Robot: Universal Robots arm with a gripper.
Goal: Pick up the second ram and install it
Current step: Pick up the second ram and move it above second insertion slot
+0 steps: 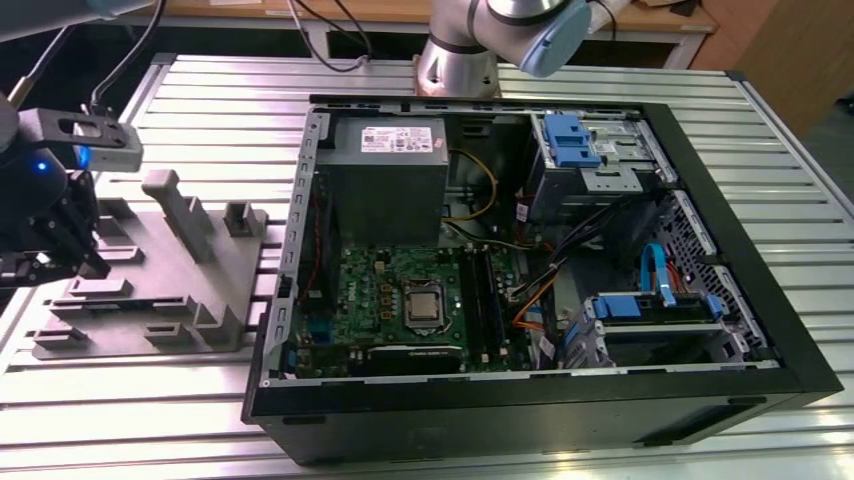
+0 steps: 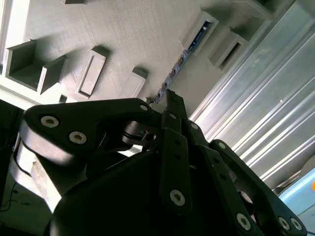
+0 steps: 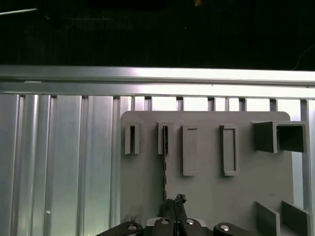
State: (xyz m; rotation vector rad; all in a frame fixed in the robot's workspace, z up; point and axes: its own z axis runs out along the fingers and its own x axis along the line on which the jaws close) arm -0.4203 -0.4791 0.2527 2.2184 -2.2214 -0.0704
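Right at the tips of the end effector [image 3: 174, 202], in both wrist views, the fingers [image 2: 172, 123] are drawn together with no gap to see, and the thin edge of the second ram [image 3: 165, 167] runs straight into them. I judge them clamped on the stick's near part, a narrow pinch across its two flat faces, since a board this thin offers little else to grip. The stick stands on edge with its far end seated in a slot of the grey holder plate [image 3: 206, 187], which keeps it upright so its free edge is offered to a grip from above. It is not yet lifted out. Other slots and open boxes sit on the plate, spaced apart, I think to leave room around each part. The plate lies on the slatted metal surface [image 3: 59, 162], on the exterior view's left. Farther off, well apart toward the exterior view's right, the open computer case [image 1: 747, 290] lies on its side with the green motherboard [image 1: 367, 285] facing up, so its long black slot strips [image 1: 477, 300] can be reached from above.
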